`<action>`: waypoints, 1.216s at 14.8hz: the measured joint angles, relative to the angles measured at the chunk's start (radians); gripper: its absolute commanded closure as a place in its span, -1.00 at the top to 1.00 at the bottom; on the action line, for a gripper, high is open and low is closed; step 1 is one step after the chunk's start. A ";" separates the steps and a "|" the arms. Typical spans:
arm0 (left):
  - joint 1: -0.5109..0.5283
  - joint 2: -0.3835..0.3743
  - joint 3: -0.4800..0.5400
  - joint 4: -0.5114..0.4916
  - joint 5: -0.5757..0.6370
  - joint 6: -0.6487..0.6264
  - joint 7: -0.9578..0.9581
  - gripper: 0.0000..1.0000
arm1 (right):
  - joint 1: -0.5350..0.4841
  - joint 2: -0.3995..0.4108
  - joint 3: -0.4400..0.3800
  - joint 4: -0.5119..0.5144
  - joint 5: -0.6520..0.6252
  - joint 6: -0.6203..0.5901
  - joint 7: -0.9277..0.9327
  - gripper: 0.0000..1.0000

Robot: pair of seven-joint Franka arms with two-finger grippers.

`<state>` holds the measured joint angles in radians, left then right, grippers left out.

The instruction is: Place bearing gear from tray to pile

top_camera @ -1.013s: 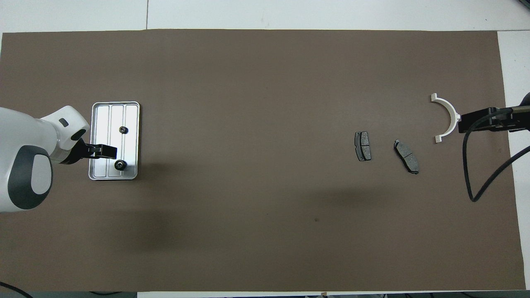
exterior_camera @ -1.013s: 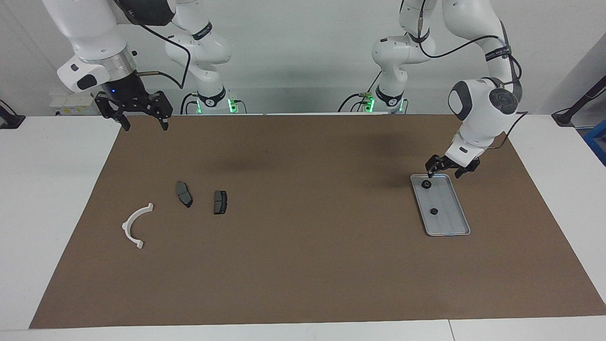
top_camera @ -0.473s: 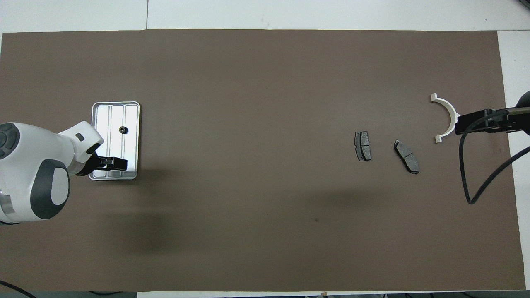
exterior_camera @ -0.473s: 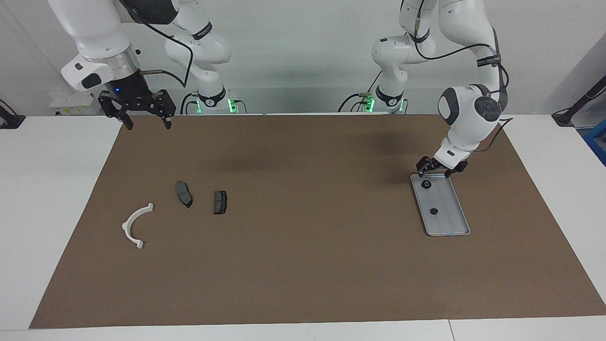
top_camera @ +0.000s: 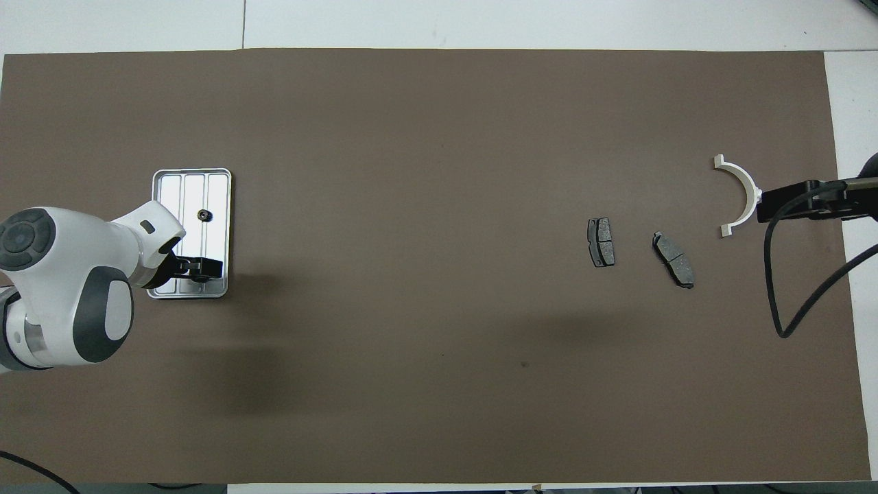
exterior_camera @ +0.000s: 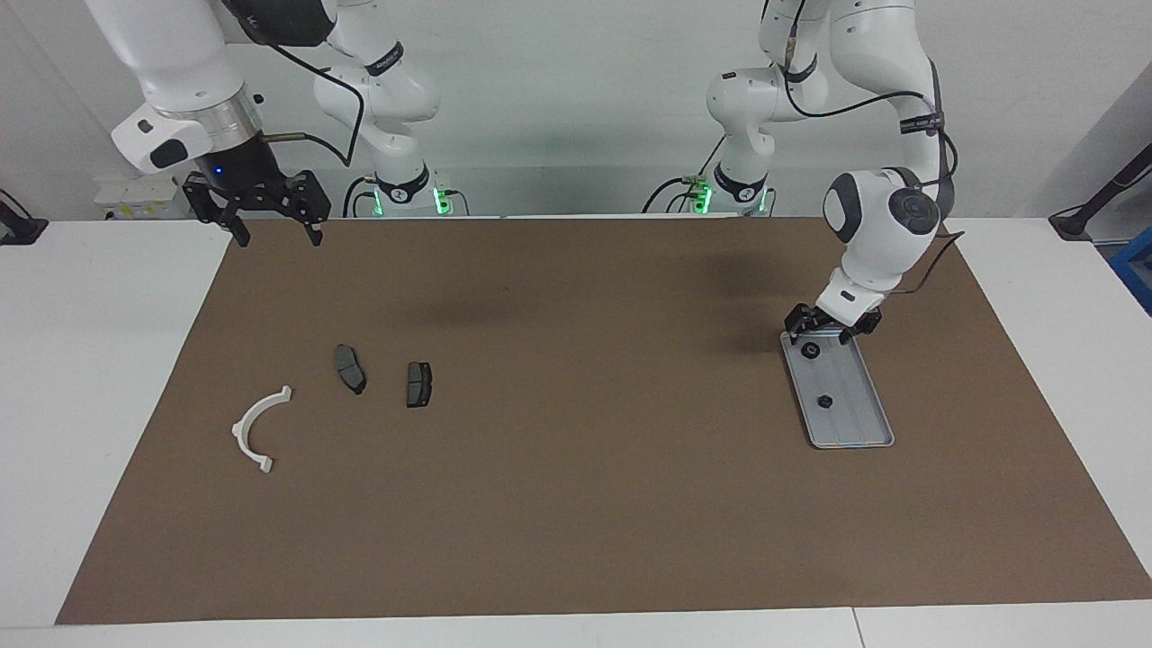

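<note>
1 gear point(exterior_camera: 810, 350) now under lowered left gripper point(exterior_camera: 817, 337), on tray point(exterior_camera: 855, 414).

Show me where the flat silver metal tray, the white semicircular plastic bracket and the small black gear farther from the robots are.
flat silver metal tray point(exterior_camera: 866, 421): facing view, bare ribbed floor.
white semicircular plastic bracket point(exterior_camera: 248, 419): facing view, arc's middle.
small black gear point(exterior_camera: 823, 400): facing view, top.

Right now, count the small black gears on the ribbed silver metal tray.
2. One small black gear sits at the end of the ribbed silver metal tray nearer the robots, under the left gripper; the other gear lies mid-tray. None seems hidden.
</note>
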<state>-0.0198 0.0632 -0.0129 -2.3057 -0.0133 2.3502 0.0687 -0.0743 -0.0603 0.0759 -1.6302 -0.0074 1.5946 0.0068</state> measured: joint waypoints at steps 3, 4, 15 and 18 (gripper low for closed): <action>-0.003 0.020 0.000 -0.001 0.000 0.016 -0.003 0.97 | 0.000 0.000 0.000 0.000 0.000 0.000 -0.001 1.00; -0.003 0.022 0.002 -0.001 0.000 0.016 -0.003 0.96 | 0.000 0.000 0.000 0.000 0.000 0.000 -0.007 1.00; -0.001 0.029 0.009 -0.026 0.000 0.048 -0.002 0.87 | 0.001 0.001 0.003 -0.159 0.000 0.168 -0.010 1.00; -0.001 0.029 0.009 -0.041 0.000 0.052 -0.002 0.77 | 0.006 0.014 0.006 -0.229 0.001 0.259 0.041 1.00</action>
<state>-0.0207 0.0927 -0.0040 -2.3472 -0.0133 2.4026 0.0664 -0.0685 -0.0459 0.0816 -1.8590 -0.0069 1.8537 0.0476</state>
